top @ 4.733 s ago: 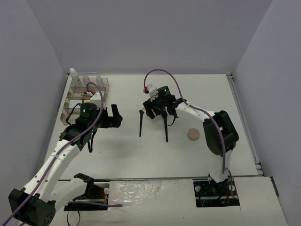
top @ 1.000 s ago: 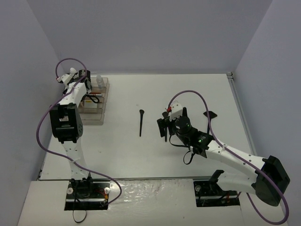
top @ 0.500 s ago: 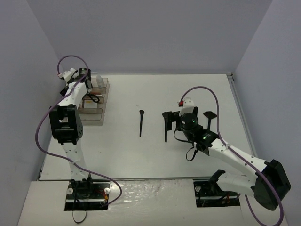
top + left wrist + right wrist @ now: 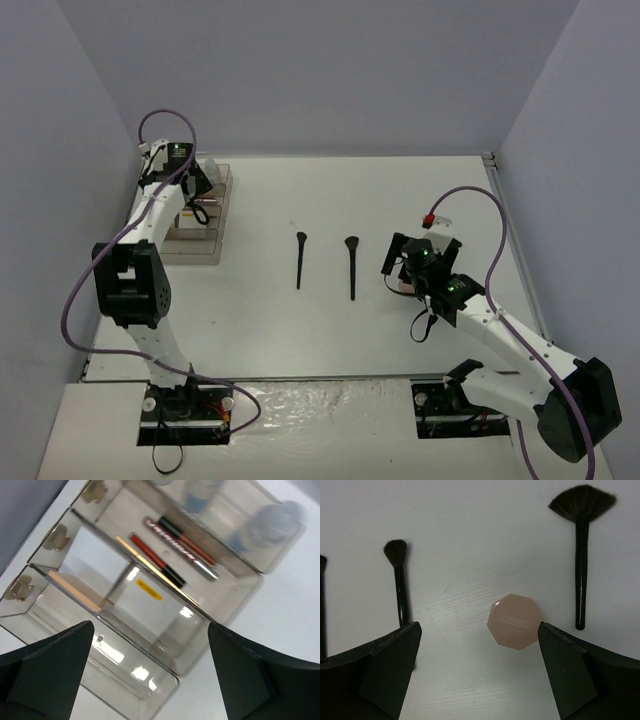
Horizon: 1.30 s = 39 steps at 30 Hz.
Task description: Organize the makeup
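A pink octagonal compact [image 4: 515,621] lies flat on the white table [image 4: 470,520], framed by the wide-spread jaws of the right gripper [image 4: 479,640], which touch nothing. A fan brush [image 4: 580,555] lies near it on one side and a rounder brush [image 4: 398,580] on the other. Across the table the left gripper [image 4: 150,630], jaws equally wide and empty, hangs over the smoky organizer tray [image 4: 227,607], where red lip tubes [image 4: 177,542] and a tan compact [image 4: 75,590] sit.

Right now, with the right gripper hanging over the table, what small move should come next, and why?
Probably lower the right gripper straight down around the pink compact. Its jaws are open, the compact lies flat between them, nearer one side, and the fan brush lies off to the side.
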Each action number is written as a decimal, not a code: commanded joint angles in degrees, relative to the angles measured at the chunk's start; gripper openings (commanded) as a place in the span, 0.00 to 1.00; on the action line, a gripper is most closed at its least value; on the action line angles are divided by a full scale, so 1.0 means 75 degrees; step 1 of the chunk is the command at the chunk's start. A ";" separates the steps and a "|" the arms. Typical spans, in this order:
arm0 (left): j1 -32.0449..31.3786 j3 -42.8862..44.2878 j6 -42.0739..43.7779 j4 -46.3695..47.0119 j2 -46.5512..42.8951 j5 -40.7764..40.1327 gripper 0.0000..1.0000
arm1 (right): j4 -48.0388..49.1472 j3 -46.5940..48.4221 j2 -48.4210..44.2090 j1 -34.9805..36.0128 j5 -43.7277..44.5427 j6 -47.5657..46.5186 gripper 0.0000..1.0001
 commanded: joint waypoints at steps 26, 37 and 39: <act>-0.1425 -0.5273 0.2454 0.0624 -0.7266 0.3637 0.97 | -0.0571 0.0047 0.2973 -0.0176 0.1282 0.2814 1.00; -0.1326 -0.5329 0.2452 0.0603 -0.7250 0.3815 0.97 | 0.0322 -0.0171 0.3388 -0.0389 0.0754 0.2469 0.88; -0.1326 -0.5329 0.2468 0.0612 -0.7225 0.3791 0.97 | 0.0363 -0.0198 0.3388 -0.0406 0.0762 0.2378 0.85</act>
